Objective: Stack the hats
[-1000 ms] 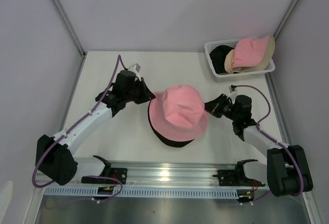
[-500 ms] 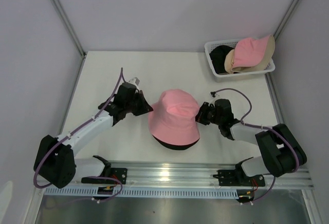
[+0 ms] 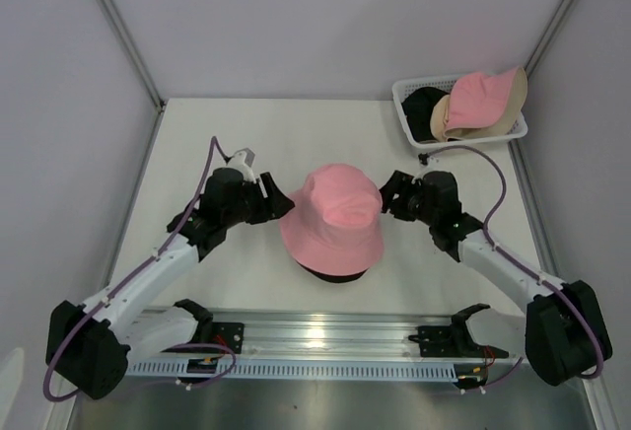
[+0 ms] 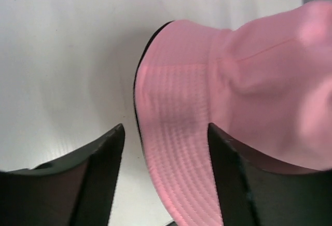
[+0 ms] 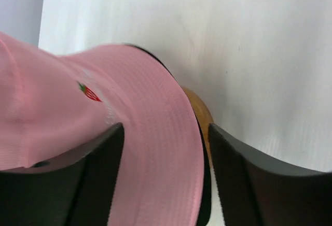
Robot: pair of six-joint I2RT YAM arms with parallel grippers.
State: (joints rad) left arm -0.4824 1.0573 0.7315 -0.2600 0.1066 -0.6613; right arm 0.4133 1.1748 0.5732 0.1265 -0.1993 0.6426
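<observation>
You are, by the look of it, at the release of the pink hat [image 3: 338, 215]. It sits mid-table over a black hat [image 3: 330, 274], whose rim shows at its 6 o'clock edge, and both rest on the wooden stand [image 5: 199, 113].

The left pincer [image 3: 279, 203] is at the hat's 9 o'clock and the right pincer [image 3: 390, 198] at its 3 o'clock. Both are spread wide and grip nothing. In each wrist view the pink brim lies between the fingers; whether it touches them, you cannot tell.

Next you probably need to back both pincers straight out without dragging the brim. Then head for the basket [image 3: 473, 139] at 1 o'clock, where the beige-and-pink hat [image 3: 483, 103] and a second black hat [image 3: 424, 107] wait.
</observation>
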